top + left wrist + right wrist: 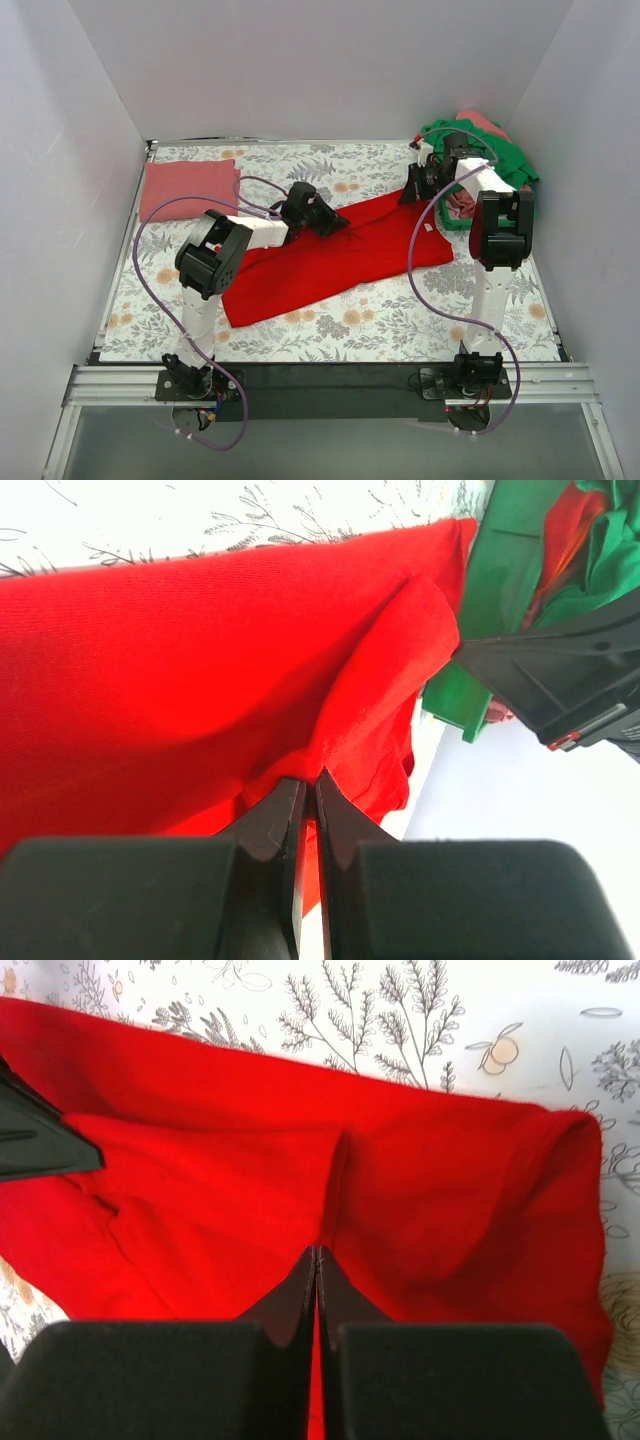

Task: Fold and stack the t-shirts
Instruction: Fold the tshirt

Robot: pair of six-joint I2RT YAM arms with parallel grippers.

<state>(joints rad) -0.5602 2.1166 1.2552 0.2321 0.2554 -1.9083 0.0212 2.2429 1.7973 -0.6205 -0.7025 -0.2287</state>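
My left gripper (pixel 308 780) pinched shut on soft fold of red t-shirt (pixel 340 262); my right gripper (pixel 317 1255) clamped on same cloth. Shirt long, rumpled, diagonal across table middle. Folded salmon-pink t-shirt (pixel 188 186) at far-left corner; green t-shirt (pixel 495 155) heaped at far-right corner. Floral tablecloth (pixel 400 320), plain white walls (pixel 320 60).

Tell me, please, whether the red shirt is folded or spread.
Partly folded: the red shirt lies as a narrow band, with a layer doubled over along it.
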